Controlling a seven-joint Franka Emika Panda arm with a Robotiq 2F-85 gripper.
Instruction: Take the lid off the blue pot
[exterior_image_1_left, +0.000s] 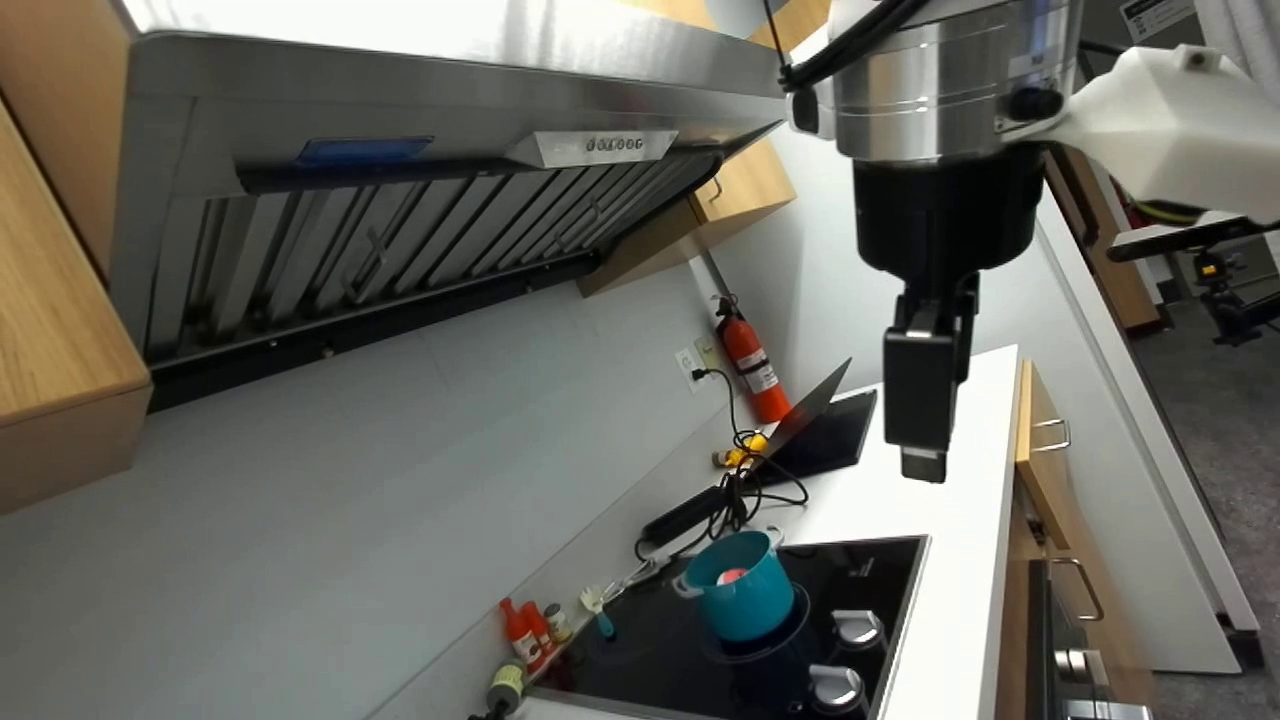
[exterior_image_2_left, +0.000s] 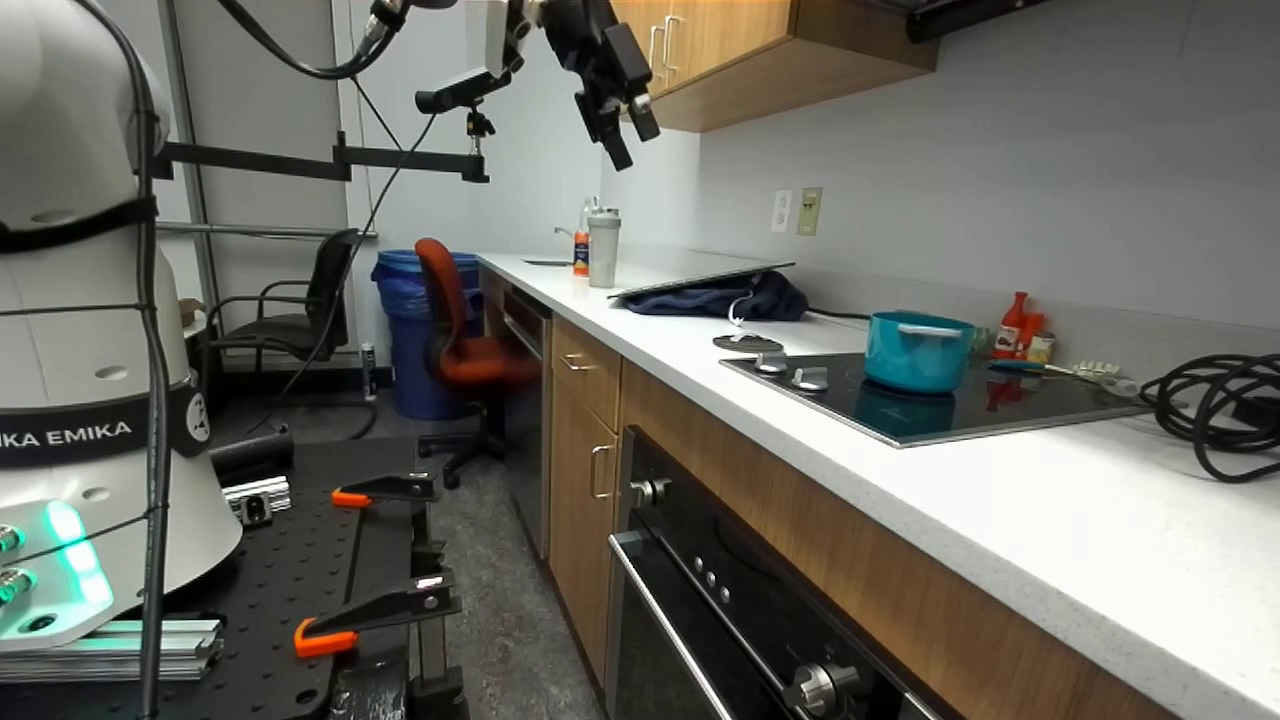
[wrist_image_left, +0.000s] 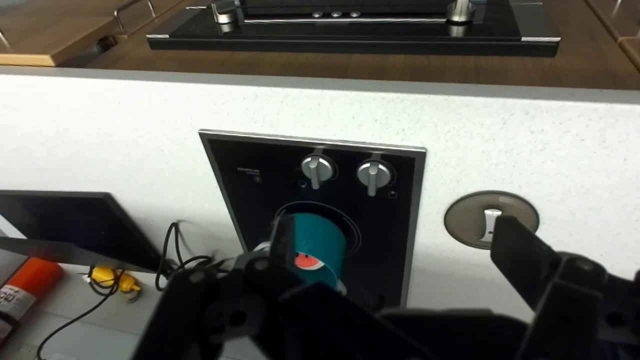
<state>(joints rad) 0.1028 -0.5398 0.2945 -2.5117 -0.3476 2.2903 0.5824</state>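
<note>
The blue pot (exterior_image_1_left: 745, 590) stands uncovered on the black stove plate; it shows in both exterior views and in the wrist view (wrist_image_left: 320, 240). A pink-red piece with a white edge lies inside it. Its lid, a round see-through brownish disc with a pale handle (wrist_image_left: 462, 220), lies flat on the white counter beside the stove, also visible in an exterior view (exterior_image_2_left: 735, 343). High above the counter, my gripper (wrist_image_left: 395, 242) is open with nothing between its fingers. In the wrist view one finger overlaps the pot and the other overlaps the lid's edge, touching neither.
Silver knobs (exterior_image_1_left: 835, 688) line the stove plate's (wrist_image_left: 385, 270) front. Small red bottles (exterior_image_2_left: 1010, 325) and a toy utensil stand or lie behind the pot. A laptop (exterior_image_1_left: 825, 435), cables and a fire extinguisher (exterior_image_1_left: 752, 360) sit further along. A range hood (exterior_image_1_left: 450, 90) overhangs the stove.
</note>
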